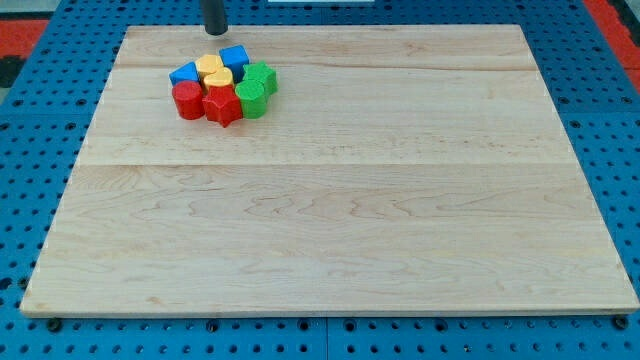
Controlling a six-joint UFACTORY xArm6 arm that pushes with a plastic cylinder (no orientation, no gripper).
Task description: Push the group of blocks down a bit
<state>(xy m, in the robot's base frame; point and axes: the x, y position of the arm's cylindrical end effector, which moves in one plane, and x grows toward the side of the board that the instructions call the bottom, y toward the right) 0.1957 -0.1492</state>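
Observation:
A tight group of blocks sits near the top left of the wooden board point(330, 220). It holds a blue block point(184, 73) at the left, a blue cube point(235, 57) at the top, a yellow heart-like block point(210, 66), a second yellow block point(220, 81), a red cylinder point(187, 100), a red star point(223, 105), a green block point(262, 77) and a second green block point(251, 98). My tip point(215, 32) is at the view's top, just above the group, a short gap from the blue cube and the yellow block.
The board lies on a blue pegboard surface point(30, 150). Red areas show at the view's top corners point(610, 15). The group lies close to the board's top edge.

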